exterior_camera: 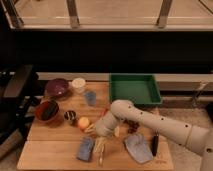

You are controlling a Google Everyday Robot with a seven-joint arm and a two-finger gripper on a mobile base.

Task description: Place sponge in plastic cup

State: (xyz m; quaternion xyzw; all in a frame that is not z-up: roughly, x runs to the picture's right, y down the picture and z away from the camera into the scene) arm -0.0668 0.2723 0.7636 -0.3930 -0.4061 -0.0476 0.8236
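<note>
The sponge (85,149) is a small blue-grey block lying flat near the table's front edge, left of centre. The plastic cup (90,97) is a translucent bluish tumbler standing upright toward the back of the table, well behind the sponge. My gripper (100,148) points down at the table just right of the sponge, close beside it, and looks open and empty. The pale arm (150,122) reaches in from the right and bends down at the wrist (105,127).
A grey-blue cloth pad (137,148) and a black pen (155,142) lie right of the gripper. An orange fruit (83,122), a red-brown bowl (46,110), a purple bowl (56,87), a white container (78,84) and a green tray (135,89) stand on the wooden table (50,152).
</note>
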